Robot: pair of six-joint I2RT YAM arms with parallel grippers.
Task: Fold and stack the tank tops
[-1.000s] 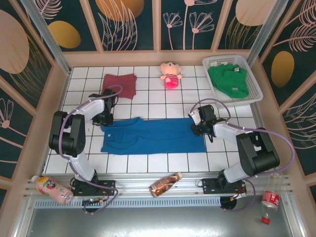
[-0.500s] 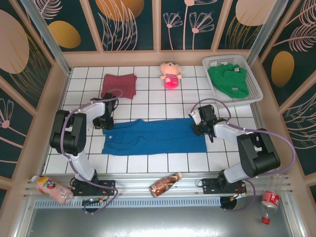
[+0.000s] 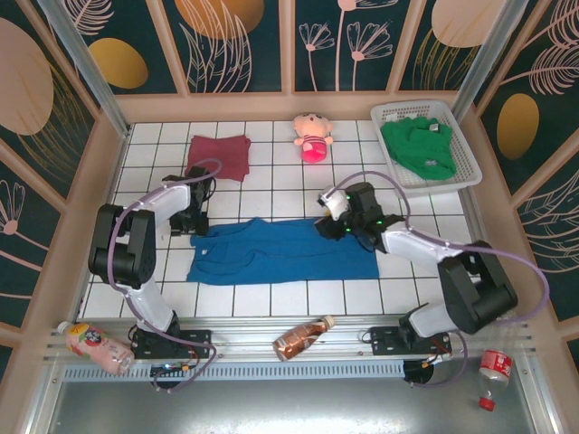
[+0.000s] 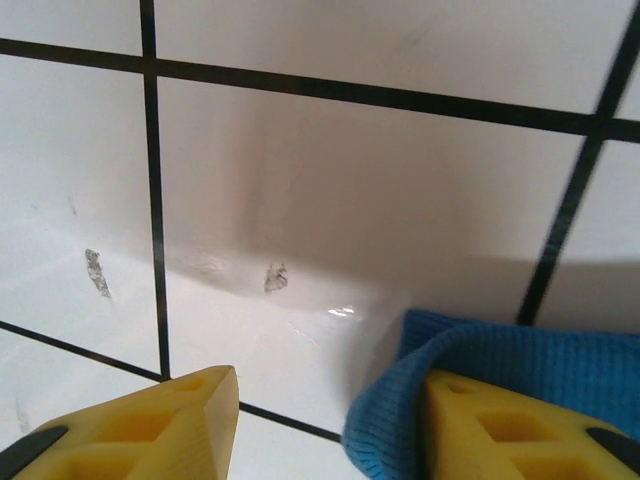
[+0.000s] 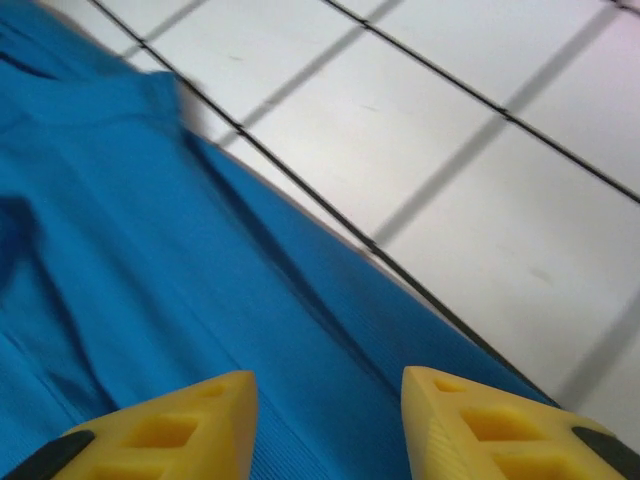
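Blue tank top (image 3: 285, 253) spread flat across the middle of the white tiled table (image 3: 271, 194), both grippers parted at its edges.
At frame left, the left gripper (image 3: 193, 220) sits at the blue top's upper-left corner, its yellow fingers spread over bare tile with the rolled cloth edge against one finger. The folded maroon tank top (image 3: 220, 155) lies above it, with free tiles between. The right gripper (image 3: 327, 217) hangs over the blue top's upper edge, jaws apart and empty. Open tiles border the cloth above and below. At upper right, the green tank top (image 3: 418, 146) fills a white basket (image 3: 439, 183); its small white neck label (image 3: 432, 127) is too small to read.
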